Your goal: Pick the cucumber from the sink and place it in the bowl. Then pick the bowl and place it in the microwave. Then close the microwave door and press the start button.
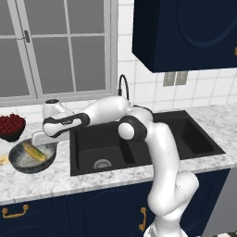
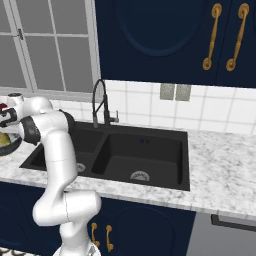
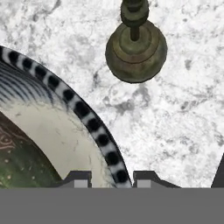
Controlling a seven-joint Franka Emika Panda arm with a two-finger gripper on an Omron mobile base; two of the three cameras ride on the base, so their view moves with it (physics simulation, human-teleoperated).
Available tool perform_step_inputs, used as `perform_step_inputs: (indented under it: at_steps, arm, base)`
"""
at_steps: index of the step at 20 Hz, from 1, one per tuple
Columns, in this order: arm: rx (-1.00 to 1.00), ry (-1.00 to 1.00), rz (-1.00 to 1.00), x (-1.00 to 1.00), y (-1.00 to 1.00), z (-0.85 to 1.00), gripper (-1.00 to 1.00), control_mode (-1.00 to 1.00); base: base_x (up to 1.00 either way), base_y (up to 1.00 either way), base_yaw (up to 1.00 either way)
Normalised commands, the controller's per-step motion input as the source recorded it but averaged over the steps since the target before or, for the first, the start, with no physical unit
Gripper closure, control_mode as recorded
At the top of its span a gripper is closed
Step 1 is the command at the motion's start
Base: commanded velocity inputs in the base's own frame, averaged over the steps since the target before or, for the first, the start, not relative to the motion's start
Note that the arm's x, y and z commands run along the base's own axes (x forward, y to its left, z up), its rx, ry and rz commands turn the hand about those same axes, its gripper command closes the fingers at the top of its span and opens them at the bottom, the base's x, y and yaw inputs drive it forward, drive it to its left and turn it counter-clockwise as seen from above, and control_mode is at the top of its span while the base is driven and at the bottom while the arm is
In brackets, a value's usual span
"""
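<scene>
From the left base view we see the arm stretched toward nine o'clock, its gripper [image 1: 45, 141] down at the three o'clock rim of the bowl [image 1: 28, 163], which sits on the marble counter [image 1: 60, 178] just beside the sink [image 1: 139, 143]. The cucumber [image 1: 34, 151] lies inside the bowl, slanted. A dark bowl of red fruit [image 1: 10, 126] stands at eleven o'clock from it, near the window [image 1: 55, 46].

From the right base view we find the sink [image 2: 115, 150] with its arched faucet [image 2: 101, 102] at centre. The arm reaches to nine o'clock, where a sliver of the bowl [image 2: 10, 145] peeks past the forearm at the frame's edge.

In the hand view we look down on the bowl's spotted rim [image 3: 83, 109], which curves from nine o'clock to six o'clock and passes between the two fingertips [image 3: 78, 179]. The tips stand narrowly apart, astride the rim; we cannot tell whether they press it. A brownish-green knobbed object [image 3: 135, 52] rests on the counter [image 3: 183, 122] at twelve o'clock.
</scene>
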Motion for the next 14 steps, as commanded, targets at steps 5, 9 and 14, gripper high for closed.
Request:
perform_step_inputs:
  at_steps: [5, 9, 14]
  arm:
    - [0.0, -0.06, -0.03, -0.1, -0.07, 0.0, 1.0, -1.0]
    - [0.05, -0.08, -0.14, -0.3, -0.51, 0.29, 1.0, -1.0]
    - [0.08, 0.0, -0.23, -0.28, -0.56, 0.37, 1.0, -1.0]
  base:
    - [0.0, 0.0, 0.0]
    - [0.0, 0.0, 0.0]
    - [0.0, 0.0, 0.0]
